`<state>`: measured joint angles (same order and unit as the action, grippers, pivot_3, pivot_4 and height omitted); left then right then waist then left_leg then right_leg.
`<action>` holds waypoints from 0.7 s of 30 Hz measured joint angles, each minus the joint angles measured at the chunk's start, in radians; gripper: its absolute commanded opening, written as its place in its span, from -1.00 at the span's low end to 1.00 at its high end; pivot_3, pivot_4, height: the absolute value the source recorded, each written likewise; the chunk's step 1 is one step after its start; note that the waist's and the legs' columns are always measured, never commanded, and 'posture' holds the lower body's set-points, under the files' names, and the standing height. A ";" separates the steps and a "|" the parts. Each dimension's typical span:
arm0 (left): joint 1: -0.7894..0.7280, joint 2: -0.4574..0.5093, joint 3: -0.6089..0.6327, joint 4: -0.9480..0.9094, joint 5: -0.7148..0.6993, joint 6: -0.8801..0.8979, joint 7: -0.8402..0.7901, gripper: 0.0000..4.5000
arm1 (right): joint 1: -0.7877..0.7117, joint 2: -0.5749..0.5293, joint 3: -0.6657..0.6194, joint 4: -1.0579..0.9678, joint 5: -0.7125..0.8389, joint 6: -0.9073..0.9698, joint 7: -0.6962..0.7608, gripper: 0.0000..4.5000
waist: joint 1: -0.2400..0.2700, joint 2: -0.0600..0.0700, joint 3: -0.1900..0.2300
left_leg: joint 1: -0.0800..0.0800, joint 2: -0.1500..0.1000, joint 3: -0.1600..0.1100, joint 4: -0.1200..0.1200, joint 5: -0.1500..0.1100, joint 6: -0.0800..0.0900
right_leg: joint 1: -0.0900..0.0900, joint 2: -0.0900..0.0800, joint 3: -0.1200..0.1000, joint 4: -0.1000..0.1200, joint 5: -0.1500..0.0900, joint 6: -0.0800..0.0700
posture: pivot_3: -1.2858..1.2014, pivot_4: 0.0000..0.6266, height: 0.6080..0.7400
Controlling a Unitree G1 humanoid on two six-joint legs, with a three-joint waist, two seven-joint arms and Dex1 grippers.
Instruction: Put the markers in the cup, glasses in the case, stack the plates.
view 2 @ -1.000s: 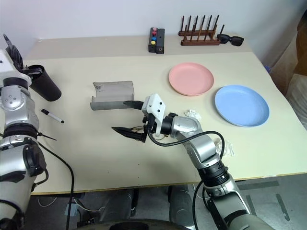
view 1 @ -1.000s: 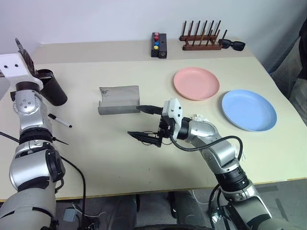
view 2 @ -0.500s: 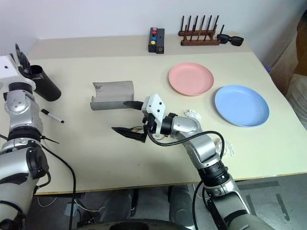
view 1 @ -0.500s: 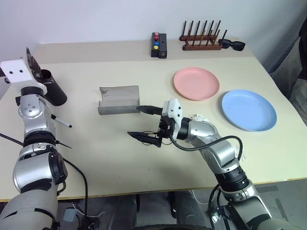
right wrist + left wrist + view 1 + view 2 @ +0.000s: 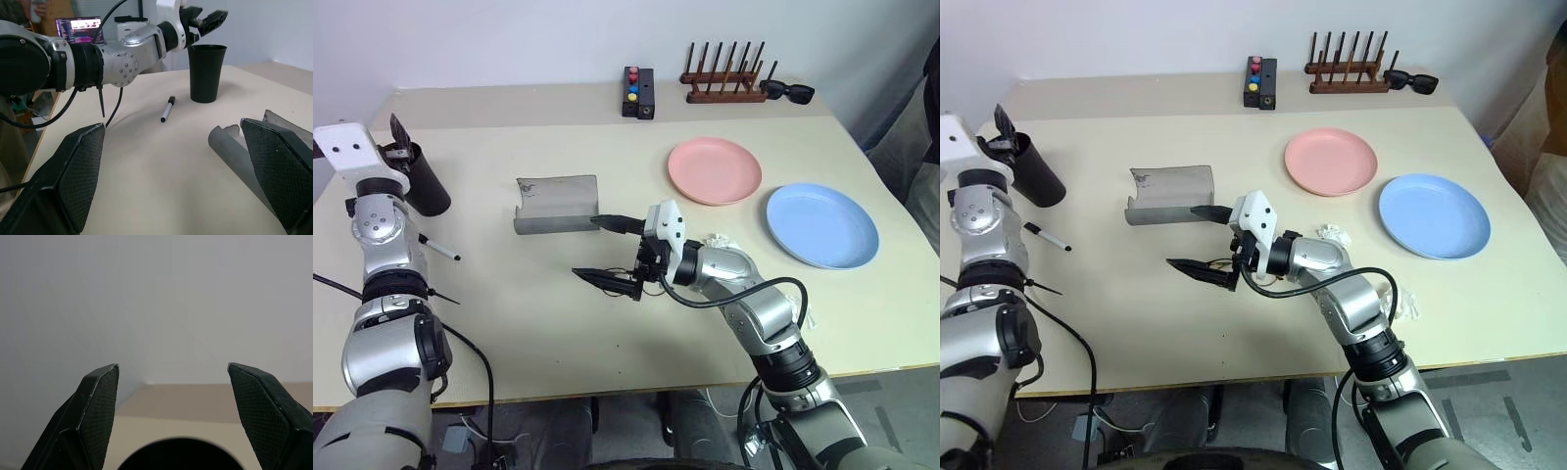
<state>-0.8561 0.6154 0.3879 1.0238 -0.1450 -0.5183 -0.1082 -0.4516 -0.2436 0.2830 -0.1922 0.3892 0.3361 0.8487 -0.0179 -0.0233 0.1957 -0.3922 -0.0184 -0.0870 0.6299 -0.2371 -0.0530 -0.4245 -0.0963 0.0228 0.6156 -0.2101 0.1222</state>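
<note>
— Cream surface [image 5: 558,333] against a pale wall; what is where?
— 1 dark cup [image 5: 423,182] stands upright at the far left, the left gripper [image 5: 399,139] just above its rim, jaws apart and empty. Whether anything is inside the cup, I cannot tell.
— And the markers?
— 1 white marker [image 5: 436,247] with a black cap lies near the cup's base.
— The case?
— The grey case [image 5: 556,204] lies open mid-surface, nothing visible in it. The right gripper [image 5: 612,251] hovers just beside it, jaws wide apart, empty.
— Plates?
— The pink plate [image 5: 714,170] and blue plate [image 5: 821,224] sit side by side, unstacked, both bare.
</note>
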 measured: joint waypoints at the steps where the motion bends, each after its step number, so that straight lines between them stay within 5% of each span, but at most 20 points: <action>1: 0.004 0.002 0.000 -0.029 -0.016 0.017 -0.044 0.60 | 0.000 -0.001 -0.002 0.000 0.000 0.000 0.000 1.00 | 0.000 0.000 0.000 | 0.000 0.000 0.000 0.000 0.000 0.000 | 0.000 0.000 0.000 0.000 0.000 0.000 | 0.03 -0.52 0.98; 4: 0.053 0.027 -0.017 -0.164 -0.092 0.120 -0.250 0.99 | 0.000 -0.007 -0.018 0.000 0.000 -0.001 0.001 1.00 | -0.003 0.000 0.000 | 0.000 0.000 0.000 0.000 0.000 0.000 | 0.000 0.000 0.000 0.000 0.000 0.000 | 0.03 -0.52 0.98; 10: 0.296 0.135 -0.031 -0.553 -0.260 0.493 -0.570 0.99 | 0.000 -0.020 -0.039 0.001 -0.002 -0.009 0.004 1.00 | -0.028 0.001 0.000 | 0.001 0.000 -0.001 -0.002 0.000 0.000 | 0.000 0.000 0.000 0.001 0.000 -0.001 | 0.03 -0.52 0.98; 15: 0.523 0.133 0.049 -0.861 -0.334 0.708 -0.492 0.99 | 0.000 -0.017 -0.038 0.003 -0.003 -0.016 0.006 1.00 | -0.027 0.001 0.001 | 0.001 0.001 -0.001 -0.002 0.000 0.000 | -0.001 0.000 0.001 0.001 0.000 -0.001 | 0.03 -0.52 0.98; 21: 0.660 0.017 0.174 -1.046 -0.361 0.959 -0.195 0.99 | -0.001 -0.015 -0.038 0.010 -0.002 -0.017 0.023 1.00 | -0.017 0.000 0.000 | 0.001 0.000 -0.001 0.000 0.000 0.000 | 0.000 0.000 0.001 0.001 0.000 -0.001 | 0.03 -0.52 0.98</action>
<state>-0.1962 0.6329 0.5617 -0.0225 -0.5060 0.4406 -0.3029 -0.4528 -0.2589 0.2449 -0.1818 0.3871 0.3189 0.8714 -0.0353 -0.0231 0.1958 -0.3914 -0.0181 -0.0884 0.6300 -0.2372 -0.0529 -0.4241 -0.0963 0.0234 0.6166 -0.2105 0.1216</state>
